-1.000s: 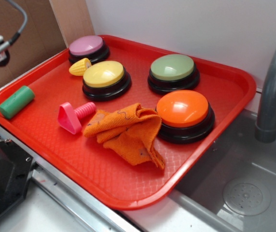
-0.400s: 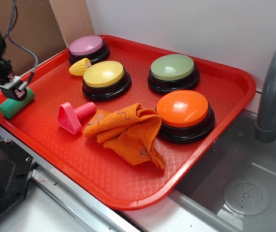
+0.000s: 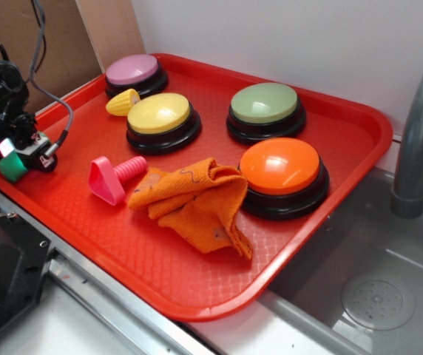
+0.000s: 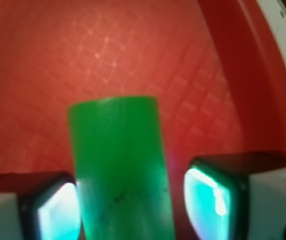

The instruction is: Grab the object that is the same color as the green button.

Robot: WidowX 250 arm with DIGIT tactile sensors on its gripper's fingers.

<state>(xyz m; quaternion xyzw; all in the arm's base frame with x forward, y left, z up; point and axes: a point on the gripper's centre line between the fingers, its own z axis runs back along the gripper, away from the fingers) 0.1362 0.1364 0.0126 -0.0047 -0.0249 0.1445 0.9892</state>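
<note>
Setting: a red tray [image 3: 330,222] sat on a table beside a grey sink [image 3: 359,296] with a grey faucet [image 3: 418,140], a white wall behind and brown board at the far left.
Cylinder: the green cylinder [image 4: 120,167] lay on the tray floor at the tray's left corner, close to the rim; in the exterior view only its end [image 3: 9,167] showed below the robot's parts.
End effector: the end effector [image 4: 128,200] was down over the cylinder with its fingers [image 4: 210,197] spread, one on each side of it. The wrist view showed a narrow gap at the right finger; at the left finger contact could not be told. From the exterior view it [image 3: 19,151] sat low at the tray's left corner, with a grey cable looping off it.
Green button: the sage button [image 3: 265,103] stood at the back right of the tray, well apart from the cylinder.
Peg: a pink ridged peg [image 3: 115,176] lay near the cylinder, toward the tray's middle.
Cloth: an orange cloth [image 3: 197,200] lay crumpled between the peg and the orange button [image 3: 282,168], touching the button's base.
Other buttons: a yellow button [image 3: 158,115] stood left of the sage one; a pink button [image 3: 133,70] stood in the back left corner.
Corn: a yellow corn toy [image 3: 123,101] lay between the pink and yellow buttons.
</note>
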